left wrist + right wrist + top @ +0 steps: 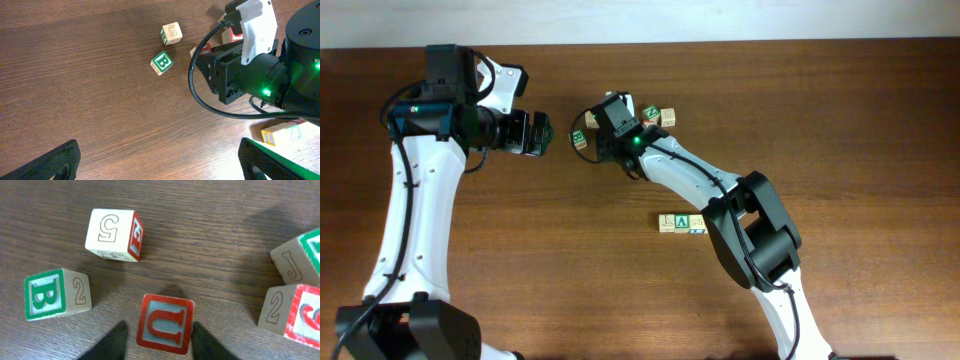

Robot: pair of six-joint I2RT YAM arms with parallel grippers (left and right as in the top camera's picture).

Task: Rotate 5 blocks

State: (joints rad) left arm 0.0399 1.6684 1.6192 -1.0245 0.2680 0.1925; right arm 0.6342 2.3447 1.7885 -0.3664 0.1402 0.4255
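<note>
Pale wooden "U" cube (165,322) is straddled, unpinched, by spread right pincer (159,339); left pincer (540,133) is spread wide.

Bright, even light — soft shadows.

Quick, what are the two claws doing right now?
Left claw: open, empty.
Right claw: open, straddling the red U block, not gripping it yet.

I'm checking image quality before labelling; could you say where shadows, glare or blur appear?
Overhead: even light, no glare, blocks tiny. Left wrist: green B block sharp, a green lamp glows on the right arm. Right wrist: red U block crisp, soft shadow behind it.
</note>
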